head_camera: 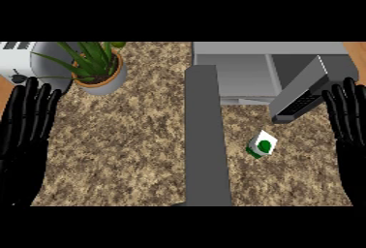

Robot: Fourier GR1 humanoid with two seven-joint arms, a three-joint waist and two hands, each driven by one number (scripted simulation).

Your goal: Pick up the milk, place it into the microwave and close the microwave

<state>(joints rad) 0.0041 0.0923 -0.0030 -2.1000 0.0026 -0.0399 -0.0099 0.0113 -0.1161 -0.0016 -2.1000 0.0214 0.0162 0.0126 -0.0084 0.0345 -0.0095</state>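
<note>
A small white milk carton [262, 144] with a green round mark stands on the speckled counter, right of centre. Behind it the grey microwave [247, 72] sits at the back right, its door [304, 92] swung open toward the front at its left side. My right hand [348, 121] is open at the right edge, fingers up, well to the right of the carton and just beside the angled grey keypad panel. At the left edge my left hand [27, 131] is open too, fingers up, far from the carton. Neither hand touches anything.
A potted green plant [99, 68] stands at the back left, with a white toaster [18, 60] in the far left corner. The microwave's tall grey open door [205, 135] runs down the middle of the view, left of the carton. Speckled counter [121, 145] spreads between.
</note>
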